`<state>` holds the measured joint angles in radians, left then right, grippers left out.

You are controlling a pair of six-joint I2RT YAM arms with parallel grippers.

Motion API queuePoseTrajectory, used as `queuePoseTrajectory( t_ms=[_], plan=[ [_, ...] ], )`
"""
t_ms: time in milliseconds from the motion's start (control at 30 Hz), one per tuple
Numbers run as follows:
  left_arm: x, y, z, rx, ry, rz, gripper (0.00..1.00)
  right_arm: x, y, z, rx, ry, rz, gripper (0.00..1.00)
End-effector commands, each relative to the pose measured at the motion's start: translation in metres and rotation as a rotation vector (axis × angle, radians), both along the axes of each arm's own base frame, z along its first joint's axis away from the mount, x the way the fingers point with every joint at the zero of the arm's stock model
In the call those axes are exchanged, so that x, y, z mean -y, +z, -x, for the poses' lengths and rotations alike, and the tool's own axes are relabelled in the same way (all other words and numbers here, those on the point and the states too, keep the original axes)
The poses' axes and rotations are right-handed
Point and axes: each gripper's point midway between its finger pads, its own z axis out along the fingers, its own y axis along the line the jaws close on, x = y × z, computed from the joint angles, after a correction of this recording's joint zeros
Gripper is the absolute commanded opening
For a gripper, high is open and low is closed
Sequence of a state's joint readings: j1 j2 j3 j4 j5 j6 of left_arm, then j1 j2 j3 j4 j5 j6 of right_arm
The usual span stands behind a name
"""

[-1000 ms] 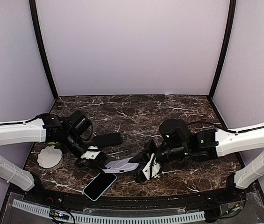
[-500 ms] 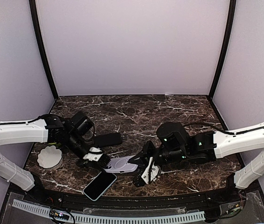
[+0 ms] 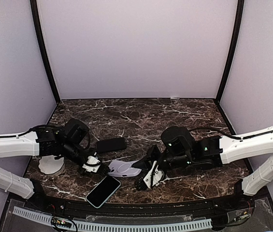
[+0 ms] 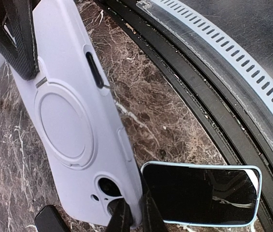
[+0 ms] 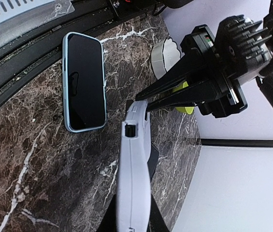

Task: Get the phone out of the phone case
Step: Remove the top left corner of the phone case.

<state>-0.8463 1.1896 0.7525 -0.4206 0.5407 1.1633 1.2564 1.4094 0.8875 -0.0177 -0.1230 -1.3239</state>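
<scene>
1. The left gripper (image 3: 107, 167) is pinching the camera-cutout end of the pale lavender phone case (image 3: 123, 168), its fingers pressed thinly onto the case's edge at the bottom centre of the left wrist view (image 4: 134, 220).
2. The right gripper (image 3: 142, 172) is clamping the opposite end of the case, so the case is hanging between both arms at the lower centre of the top view, turned partly on edge.
3. The case is showing its back, with a moulded ring (image 4: 64, 126) and side slots.
4. The phone (image 3: 103, 191) is lying out of the case, screen up, flat on the marble table (image 3: 175, 116) just below and left of the case, near the table's front edge.
5. A black oblong object (image 3: 110, 144) is resting above the case, and a white scalloped dish (image 3: 50, 164) is sitting at the left edge under the left arm.
</scene>
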Motion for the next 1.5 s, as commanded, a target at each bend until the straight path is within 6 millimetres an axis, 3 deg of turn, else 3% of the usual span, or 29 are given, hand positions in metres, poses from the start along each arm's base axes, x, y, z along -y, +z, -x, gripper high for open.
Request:
queuePoseTrajectory(
  t_ms=[0,300,533,767,900,1200,1300,1467],
  plan=[
    [0.008,0.022,-0.034,0.205,0.063,0.076,0.0,-0.018,0.029,0.043,-0.158,0.16,-0.095,0.0],
    [0.003,0.029,-0.06,0.346,0.173,0.104,0.02,-0.018,0.028,0.048,-0.204,0.166,-0.1,0.0],
    [0.003,0.031,-0.059,0.354,0.181,0.13,0.4,-0.022,0.036,0.029,-0.199,0.088,-0.172,0.0],
    [-0.001,0.036,-0.074,0.419,0.248,0.137,0.53,-0.015,0.049,0.005,-0.25,-0.021,-0.262,0.0],
    [-0.007,0.046,-0.091,0.473,0.331,0.163,0.57,-0.008,0.059,-0.02,-0.32,-0.146,-0.326,0.0],
    [-0.021,0.085,-0.126,0.421,0.528,0.301,0.61,0.012,0.077,-0.076,-0.456,-0.381,-0.499,0.0],
    [-0.03,0.091,-0.142,0.432,0.609,0.317,0.61,0.019,0.093,-0.096,-0.514,-0.452,-0.59,0.0],
    [-0.04,0.102,-0.162,0.426,0.724,0.374,0.62,0.04,0.13,-0.146,-0.673,-0.627,-0.797,0.0]
  ],
)
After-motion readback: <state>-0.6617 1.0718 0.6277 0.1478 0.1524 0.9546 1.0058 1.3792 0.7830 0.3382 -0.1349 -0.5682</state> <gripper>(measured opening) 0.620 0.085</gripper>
